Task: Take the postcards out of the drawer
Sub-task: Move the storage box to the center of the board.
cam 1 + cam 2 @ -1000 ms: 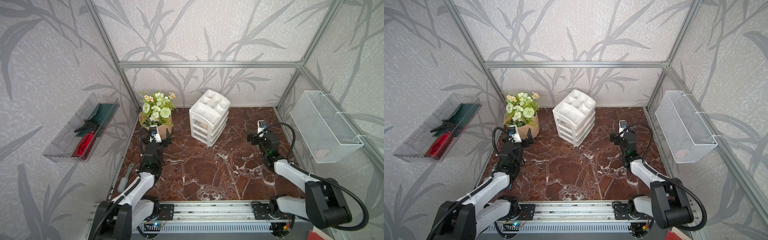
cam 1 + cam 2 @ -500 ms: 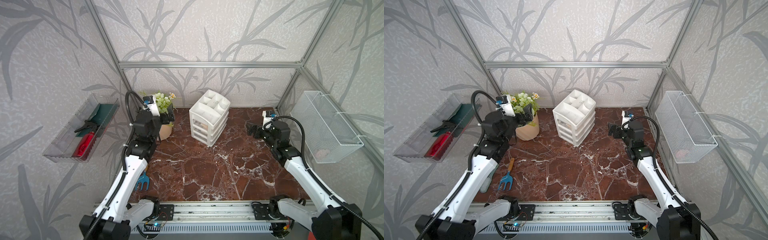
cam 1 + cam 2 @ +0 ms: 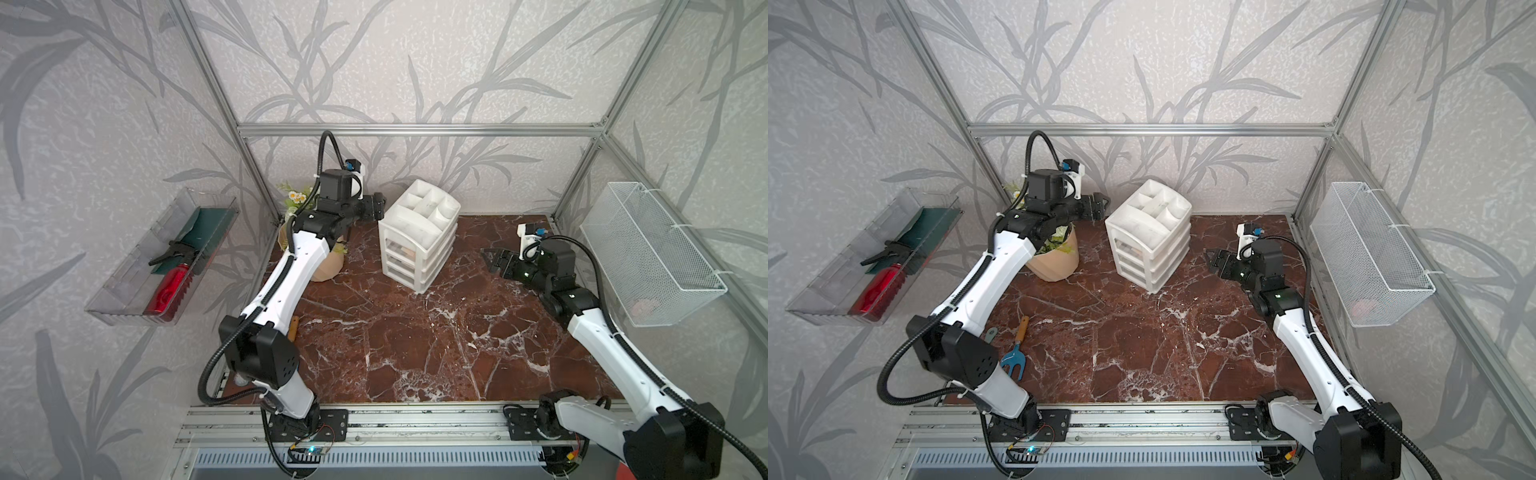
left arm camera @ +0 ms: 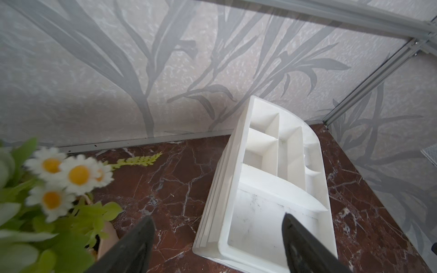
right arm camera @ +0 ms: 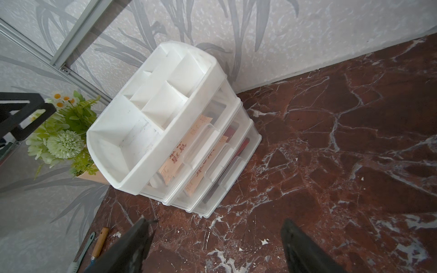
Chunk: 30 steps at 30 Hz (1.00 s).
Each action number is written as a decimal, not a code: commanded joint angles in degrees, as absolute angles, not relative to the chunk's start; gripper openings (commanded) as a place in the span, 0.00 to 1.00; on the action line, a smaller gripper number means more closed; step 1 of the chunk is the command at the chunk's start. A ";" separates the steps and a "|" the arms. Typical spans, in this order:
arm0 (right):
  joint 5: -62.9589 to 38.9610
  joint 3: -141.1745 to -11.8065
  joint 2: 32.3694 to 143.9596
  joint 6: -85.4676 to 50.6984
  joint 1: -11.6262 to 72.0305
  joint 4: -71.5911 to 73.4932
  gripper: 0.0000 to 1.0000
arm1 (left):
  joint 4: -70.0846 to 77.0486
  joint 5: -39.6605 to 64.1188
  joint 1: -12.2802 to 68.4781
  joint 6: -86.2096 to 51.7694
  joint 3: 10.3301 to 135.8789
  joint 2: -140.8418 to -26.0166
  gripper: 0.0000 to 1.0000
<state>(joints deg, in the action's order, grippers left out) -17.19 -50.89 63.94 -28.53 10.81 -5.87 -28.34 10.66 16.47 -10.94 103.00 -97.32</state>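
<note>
The white organiser (image 3: 417,237) (image 3: 1148,237) stands at the back of the marble floor with its three see-through drawers pushed in. In the right wrist view a beige postcard (image 5: 179,156) with red-brown characters shows through the top drawer (image 5: 201,141). A second beige postcard (image 5: 201,175) lies one tier below, and something red (image 5: 243,146) lies in the lowest tier. My left gripper (image 3: 379,205) (image 4: 217,217) hovers open beside the organiser's top left edge. My right gripper (image 3: 492,261) (image 5: 215,222) is open, raised well above the floor to the organiser's right, apart from it.
A flower pot (image 3: 1054,262) stands under my left arm, just left of the organiser. A garden fork (image 3: 1015,353) lies near the front left. A clear tray (image 3: 166,257) with a red bottle hangs on the left wall, a wire mesh basket (image 3: 648,253) on the right wall.
Both arms have unfolded from low at the front. The left gripper rose over the flowers to the organiser's top; the right one lifted, then moved slightly toward the organiser. Both jaws have narrowed slightly.
</note>
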 commanded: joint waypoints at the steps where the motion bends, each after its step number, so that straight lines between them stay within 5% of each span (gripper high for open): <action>1: -19.05 -52.81 64.89 -30.48 11.07 -7.07 0.84 | -35.24 12.26 18.15 -8.75 111.35 -102.52 0.79; 13: -20.11 -52.57 65.75 -31.25 11.87 -7.03 0.80 | -59.46 9.95 21.07 -0.88 151.18 -127.95 0.60; 30: -19.92 -52.07 65.57 -31.60 13.18 -6.63 0.76 | -57.85 8.14 21.62 0.21 150.03 -130.31 0.51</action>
<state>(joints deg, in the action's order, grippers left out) -19.18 -51.05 65.95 -31.57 12.75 -6.35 -57.69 8.93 21.34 -0.78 149.21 -128.84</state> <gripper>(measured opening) 0.764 0.504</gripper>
